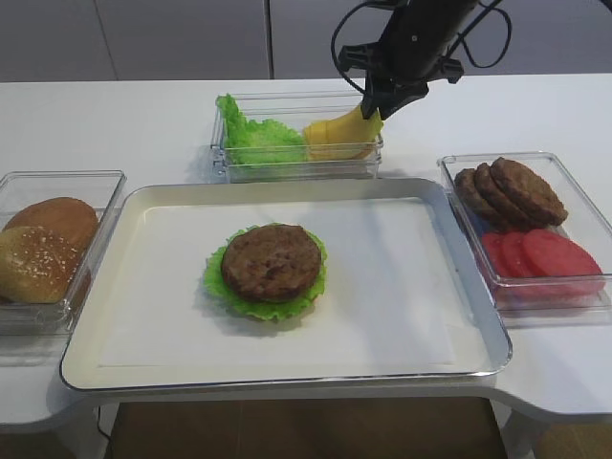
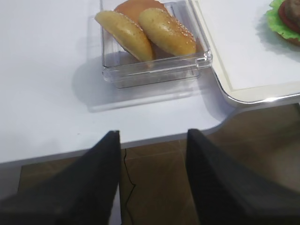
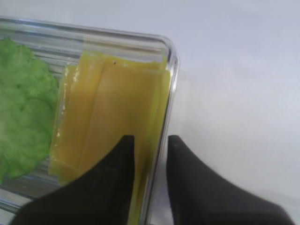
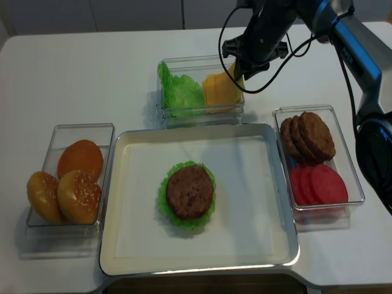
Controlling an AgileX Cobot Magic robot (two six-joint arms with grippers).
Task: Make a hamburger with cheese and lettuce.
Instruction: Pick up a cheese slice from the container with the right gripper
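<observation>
STEP: reaching to grasp cheese slice (image 1: pixel 342 131) | RIGHT GRIPPER (image 3: pixel 150 154): jaws narrow, open around its edge at clear bin (image 1: pixel 287 170) right wall | TARGET: patty (image 1: pixel 272 261), awaiting cheese | LEFT GRIPPER (image 2: pixel 152 154): gaping, idling

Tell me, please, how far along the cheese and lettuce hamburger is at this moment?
Done: a lettuce leaf lies on a bun on the tray with a patty on top. In hand: the right gripper is at the back container, about to close on one edge of a cheese slice, which bends upward but is not yet clear of the bin. Left: carry the cheese onto the patty. The left gripper hangs open, empty, near the buns.
</observation>
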